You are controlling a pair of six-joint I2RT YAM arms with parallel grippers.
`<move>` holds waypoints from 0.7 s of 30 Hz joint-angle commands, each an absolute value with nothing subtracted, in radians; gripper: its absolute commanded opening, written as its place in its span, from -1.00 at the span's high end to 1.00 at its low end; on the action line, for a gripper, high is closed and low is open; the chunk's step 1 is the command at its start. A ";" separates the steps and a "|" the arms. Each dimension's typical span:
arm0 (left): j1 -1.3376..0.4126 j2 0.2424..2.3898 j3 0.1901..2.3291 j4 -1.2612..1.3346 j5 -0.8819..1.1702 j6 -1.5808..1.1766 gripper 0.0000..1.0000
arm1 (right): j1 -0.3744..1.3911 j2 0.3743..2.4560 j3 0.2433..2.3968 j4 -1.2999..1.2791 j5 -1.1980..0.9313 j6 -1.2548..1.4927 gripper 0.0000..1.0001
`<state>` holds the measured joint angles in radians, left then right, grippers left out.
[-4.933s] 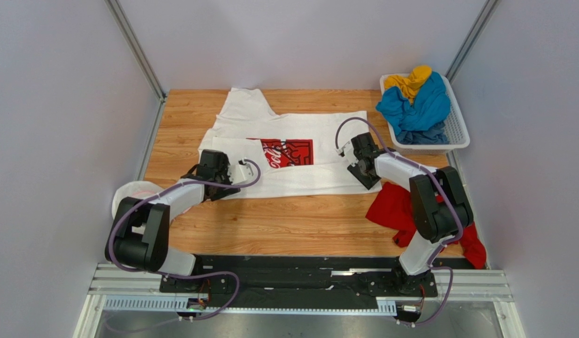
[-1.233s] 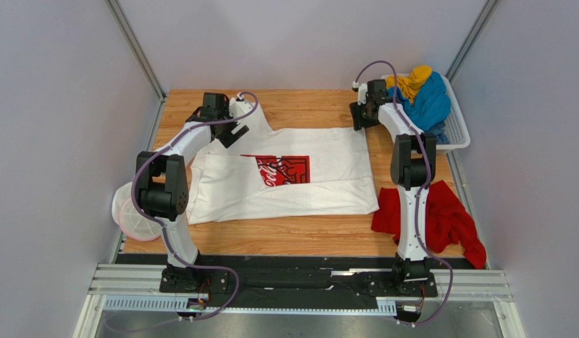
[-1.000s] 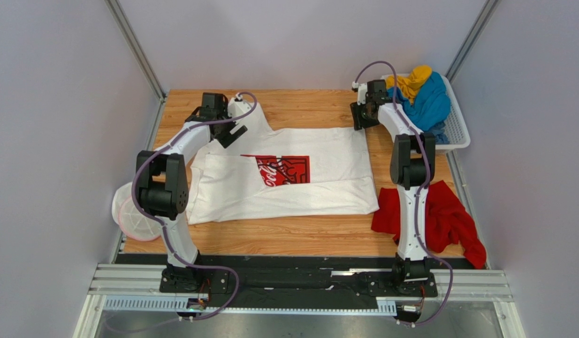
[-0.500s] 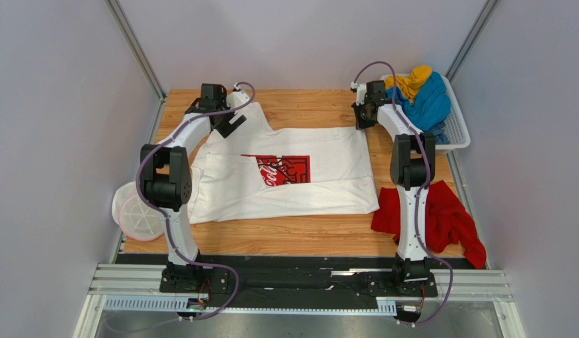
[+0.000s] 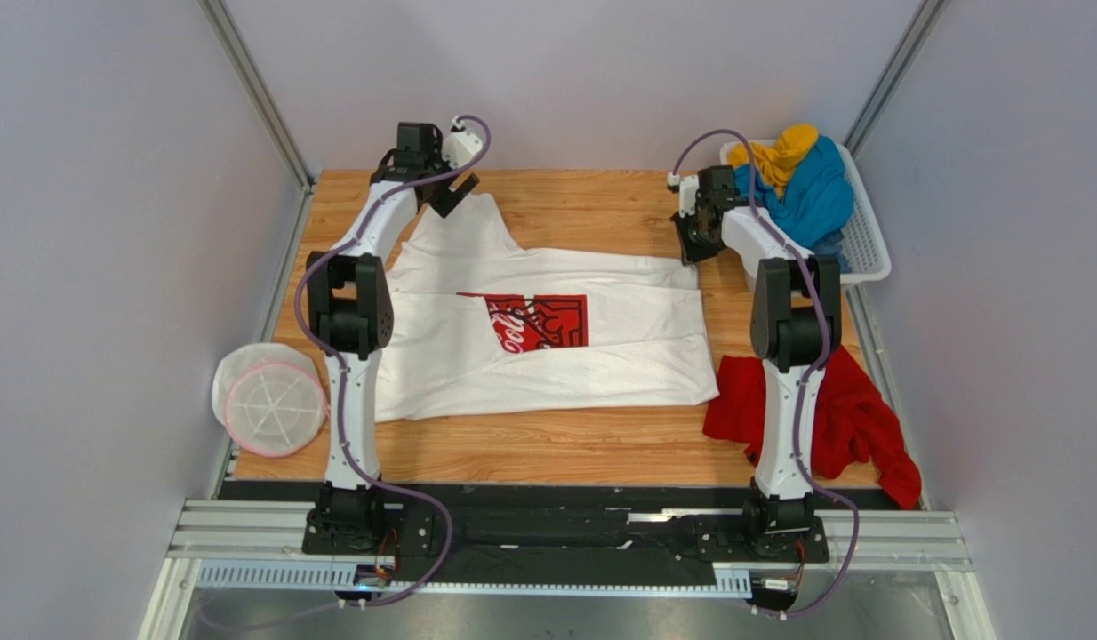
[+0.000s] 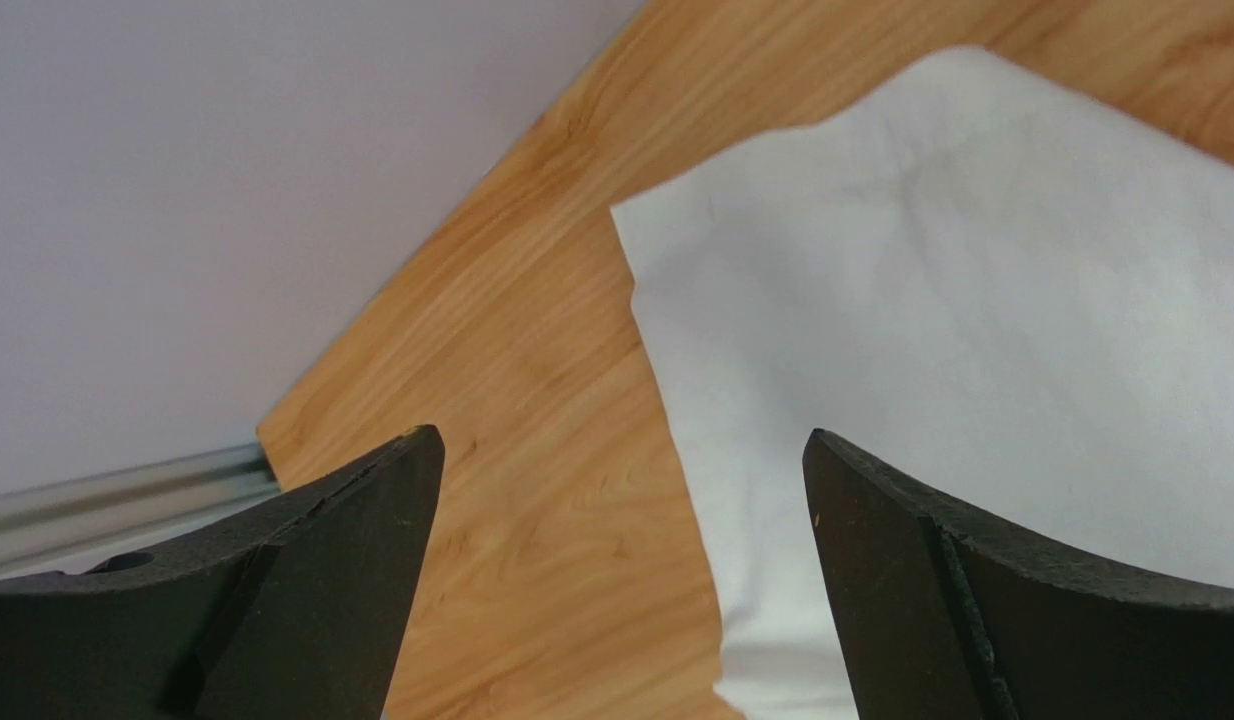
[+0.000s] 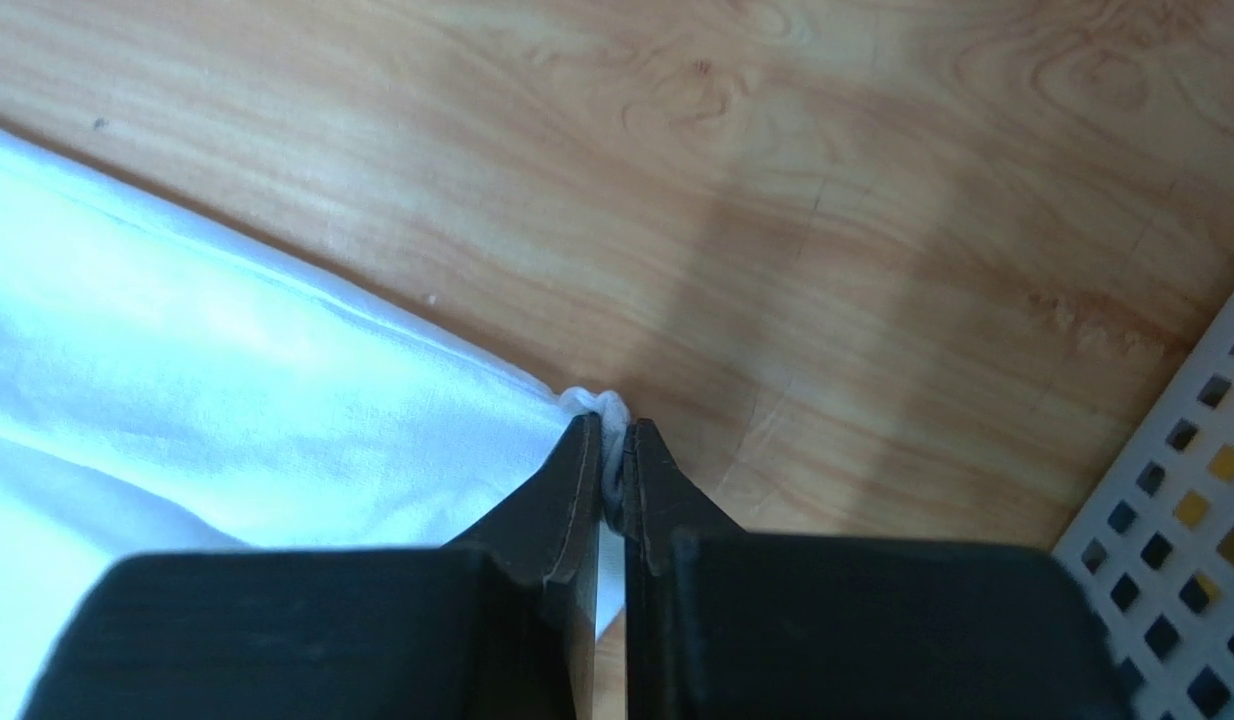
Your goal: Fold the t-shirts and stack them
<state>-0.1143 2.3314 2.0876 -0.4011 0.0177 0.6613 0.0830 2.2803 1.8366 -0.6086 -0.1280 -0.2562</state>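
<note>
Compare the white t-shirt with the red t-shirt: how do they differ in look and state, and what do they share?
The white t-shirt lies spread nearly flat; the red t-shirt is a crumpled heap. The white t-shirt bears a red chest print; the red t-shirt looks plain. The right gripper pinches a corner of the white t-shirt; no gripper holds the red t-shirt. Both lie on the wooden table, outside the basket.
</note>
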 commanded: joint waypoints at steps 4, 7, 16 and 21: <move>-0.112 2.519 2.368 -0.509 0.089 0.566 -0.99 | 0.110 2.146 1.750 -0.594 -0.094 -0.304 1.00; -0.110 2.577 2.454 -0.554 0.103 0.535 -0.99 | 0.123 2.111 1.709 -0.575 -0.078 -0.317 1.00; -0.127 2.546 2.427 -0.563 0.331 0.454 -0.99 | 0.170 2.066 1.669 -0.583 -0.075 -0.328 1.00; -0.159 2.568 2.433 -0.543 0.360 0.483 -0.99 | 0.204 2.057 1.651 -0.595 -0.072 -0.330 1.00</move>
<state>-0.1291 2.5866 2.4069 -0.5632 0.2768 0.4973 0.1772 2.1189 1.6661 -0.6056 -0.0795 -0.3122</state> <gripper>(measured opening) 0.992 0.069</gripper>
